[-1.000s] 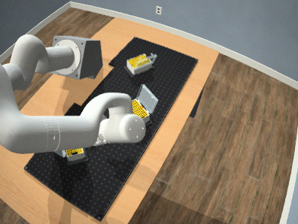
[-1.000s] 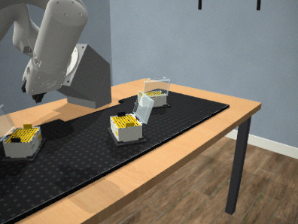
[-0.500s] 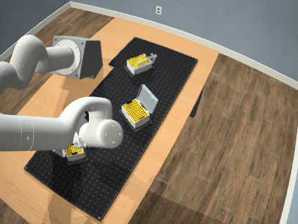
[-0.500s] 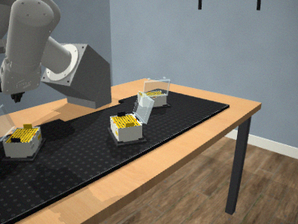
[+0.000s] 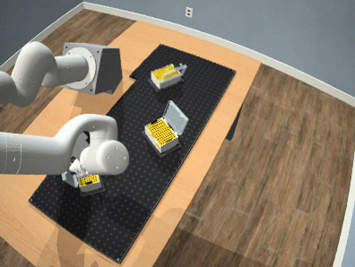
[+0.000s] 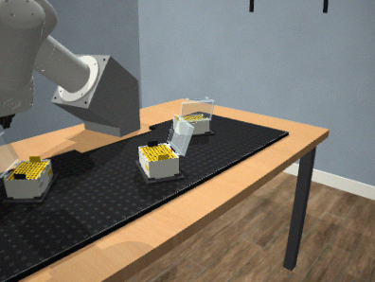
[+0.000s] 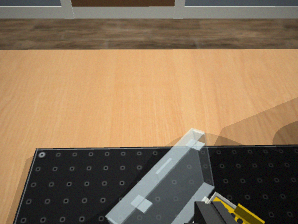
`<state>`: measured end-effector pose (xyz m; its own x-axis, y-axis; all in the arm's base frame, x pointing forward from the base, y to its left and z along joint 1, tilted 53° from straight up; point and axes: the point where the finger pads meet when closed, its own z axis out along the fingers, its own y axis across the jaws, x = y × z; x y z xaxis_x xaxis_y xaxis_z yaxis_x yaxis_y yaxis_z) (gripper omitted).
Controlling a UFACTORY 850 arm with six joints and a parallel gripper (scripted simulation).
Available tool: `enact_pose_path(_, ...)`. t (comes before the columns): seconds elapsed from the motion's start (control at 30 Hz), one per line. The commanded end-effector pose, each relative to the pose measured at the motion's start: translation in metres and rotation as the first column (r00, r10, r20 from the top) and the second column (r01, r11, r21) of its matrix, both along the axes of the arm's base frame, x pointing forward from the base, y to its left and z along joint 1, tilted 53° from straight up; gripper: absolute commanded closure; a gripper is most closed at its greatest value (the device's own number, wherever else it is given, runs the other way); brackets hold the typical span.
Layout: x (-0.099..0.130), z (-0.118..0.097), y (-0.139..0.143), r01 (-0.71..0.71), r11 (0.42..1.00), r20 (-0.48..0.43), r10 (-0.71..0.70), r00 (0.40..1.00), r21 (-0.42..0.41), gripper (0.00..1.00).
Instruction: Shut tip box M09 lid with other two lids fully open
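Observation:
Three white tip boxes with yellow tip racks stand on holder plates on the black breadboard point(image 5: 202, 90) point(image 6: 95, 208). The near box point(image 5: 90, 185) point(image 6: 28, 180) has its clear lid point(image 7: 167, 185) standing open; its yellow rack point(image 7: 239, 214) shows at the bottom of the wrist view. My gripper point(image 6: 4, 123) point(image 7: 203, 218) is shut and empty, just above this box by its lid. The middle box point(image 5: 162, 135) point(image 6: 158, 162) has its lid point(image 5: 176, 117) point(image 6: 181, 136) wide open, leaning back. The far box point(image 5: 166, 75) point(image 6: 197, 123) has its lid point(image 6: 198, 109) standing upright. No sticker is readable.
The robot's grey base point(image 5: 96, 67) point(image 6: 106, 95) stands on the wooden table point(image 5: 54, 107) point(image 6: 265, 142) beside the breadboard. The arm's elbow point(image 5: 105, 157) covers part of the near box in the top view.

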<state>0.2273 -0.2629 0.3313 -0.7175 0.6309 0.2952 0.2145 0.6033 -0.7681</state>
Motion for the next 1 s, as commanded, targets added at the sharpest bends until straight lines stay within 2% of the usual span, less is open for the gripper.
enact_pose_path(0.0, -0.021, 0.005, -0.004, -0.142, 0.99, -0.021, 0.142, 0.99, 0.02, 1.0)
enact_pose_path(0.23, -0.055, 0.013, -0.009, -0.36, 0.931, -0.052, 0.363, 0.93, 0.059, 1.0)
enact_pose_path(0.3, -0.055, 0.013, -0.009, -0.36, 0.931, -0.052, 0.363, 0.93, 0.059, 1.0)
enact_pose_path(0.4, -0.069, 0.016, -0.012, -0.448, 0.891, -0.062, 0.452, 0.89, 0.078, 1.0)
enact_pose_path(0.6, -0.098, 0.022, -0.017, -0.608, 0.785, -0.077, 0.618, 0.782, 0.118, 1.0)
enact_pose_path(0.8, -0.127, 0.028, -0.022, -0.744, 0.649, -0.084, 0.76, 0.645, 0.16, 1.0)
enact_pose_path(0.87, -0.127, 0.028, -0.022, -0.744, 0.649, -0.084, 0.76, 0.645, 0.16, 1.0)
enact_pose_path(0.97, -0.128, 0.029, -0.022, -0.801, 0.571, -0.084, 0.82, 0.566, 0.181, 1.0)
